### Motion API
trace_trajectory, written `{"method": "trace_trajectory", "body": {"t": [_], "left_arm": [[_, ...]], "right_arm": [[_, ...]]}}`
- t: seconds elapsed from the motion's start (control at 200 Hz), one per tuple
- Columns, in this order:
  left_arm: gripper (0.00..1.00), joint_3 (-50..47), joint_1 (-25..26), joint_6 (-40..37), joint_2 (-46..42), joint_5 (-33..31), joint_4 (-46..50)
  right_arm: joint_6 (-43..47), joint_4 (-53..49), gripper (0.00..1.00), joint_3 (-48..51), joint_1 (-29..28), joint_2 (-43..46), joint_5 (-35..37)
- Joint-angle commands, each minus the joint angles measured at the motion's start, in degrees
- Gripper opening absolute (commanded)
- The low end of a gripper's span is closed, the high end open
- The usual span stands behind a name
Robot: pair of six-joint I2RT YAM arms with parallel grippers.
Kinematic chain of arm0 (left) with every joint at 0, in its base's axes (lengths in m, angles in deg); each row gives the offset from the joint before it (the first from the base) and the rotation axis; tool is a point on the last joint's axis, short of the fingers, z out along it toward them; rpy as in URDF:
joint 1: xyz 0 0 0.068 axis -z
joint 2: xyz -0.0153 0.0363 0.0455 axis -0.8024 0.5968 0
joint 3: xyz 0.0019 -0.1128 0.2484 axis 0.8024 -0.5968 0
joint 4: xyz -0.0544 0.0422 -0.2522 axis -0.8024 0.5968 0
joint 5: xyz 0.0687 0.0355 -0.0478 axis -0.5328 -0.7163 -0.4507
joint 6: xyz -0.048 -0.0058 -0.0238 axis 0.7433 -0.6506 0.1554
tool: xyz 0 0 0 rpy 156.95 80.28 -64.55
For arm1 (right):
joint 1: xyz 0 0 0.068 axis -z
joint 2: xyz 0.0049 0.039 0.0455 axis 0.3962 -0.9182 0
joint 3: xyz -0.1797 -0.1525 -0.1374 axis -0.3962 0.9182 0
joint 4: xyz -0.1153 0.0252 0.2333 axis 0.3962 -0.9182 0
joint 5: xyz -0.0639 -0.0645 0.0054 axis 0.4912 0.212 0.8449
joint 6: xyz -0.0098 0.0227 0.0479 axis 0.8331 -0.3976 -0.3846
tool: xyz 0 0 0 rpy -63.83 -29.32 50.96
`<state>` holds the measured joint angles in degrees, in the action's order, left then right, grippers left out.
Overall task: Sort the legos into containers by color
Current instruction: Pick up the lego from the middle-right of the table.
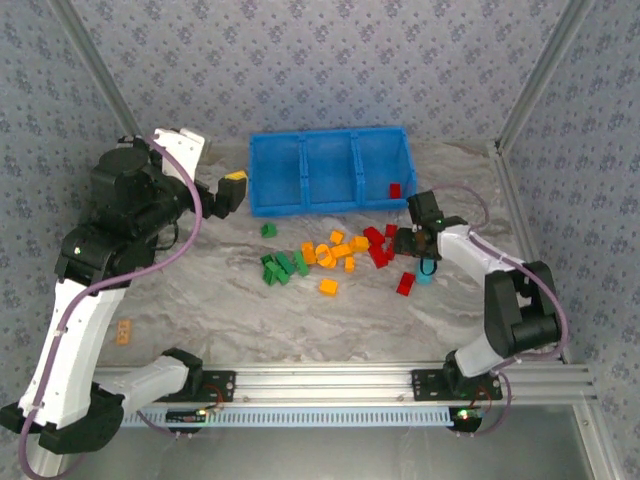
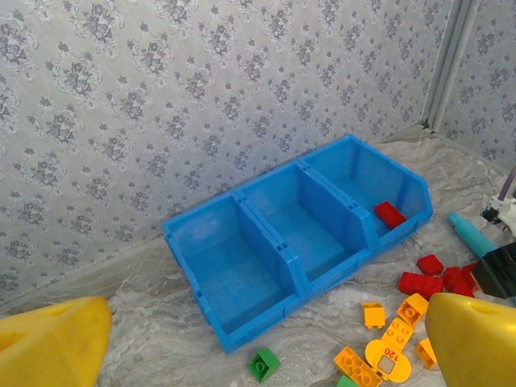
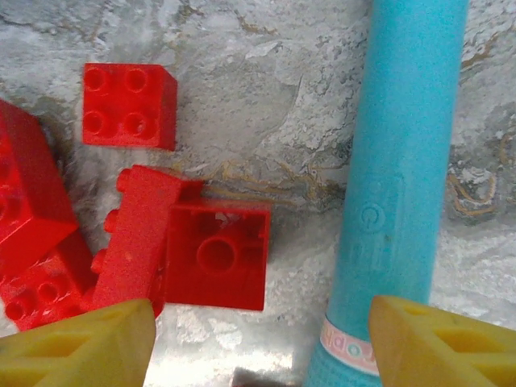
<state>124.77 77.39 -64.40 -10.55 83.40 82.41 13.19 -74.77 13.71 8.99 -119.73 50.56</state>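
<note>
Just ahead of the spread right gripper (image 3: 262, 343) lie red legos (image 3: 216, 256).

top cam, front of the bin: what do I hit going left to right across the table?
left gripper → cluster of green plastic bricks → cluster of orange-yellow plastic bricks → cluster of red plastic bricks → right gripper

We see the blue bin (image 2: 211, 266) as moulded plastic with a faint sheen, and the red bricks (image 3: 129, 105) as hard, glossy plastic with smooth studs. The teal piece (image 3: 403, 161) looks like smooth, matt plastic. The table (image 3: 266, 89) wears a marbled, slightly crinkled covering, and the frame rail (image 1: 330, 382) is ribbed bare metal.
</note>
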Motion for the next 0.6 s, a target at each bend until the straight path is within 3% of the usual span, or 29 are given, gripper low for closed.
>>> {"method": "trace_trajectory", "body": {"t": [0.0,0.11,0.595], "left_arm": [[1.0,0.1,0.3,-0.9,-0.6,0.4,-1.9],[1.0,0.0,0.3,-1.2,-0.6,0.1,-1.8],[1.0,0.0,0.3,-1.8,0.8,-0.6,-1.9]], "right_arm": [[-0.2,2.1,0.69,-2.0,0.9,-2.6,-1.5],[-0.2,2.8,0.66,-3.0,1.3,-4.8,-2.1],[1.2,2.3,0.35,-5.5,1.5,-9.3,-2.9]]}}
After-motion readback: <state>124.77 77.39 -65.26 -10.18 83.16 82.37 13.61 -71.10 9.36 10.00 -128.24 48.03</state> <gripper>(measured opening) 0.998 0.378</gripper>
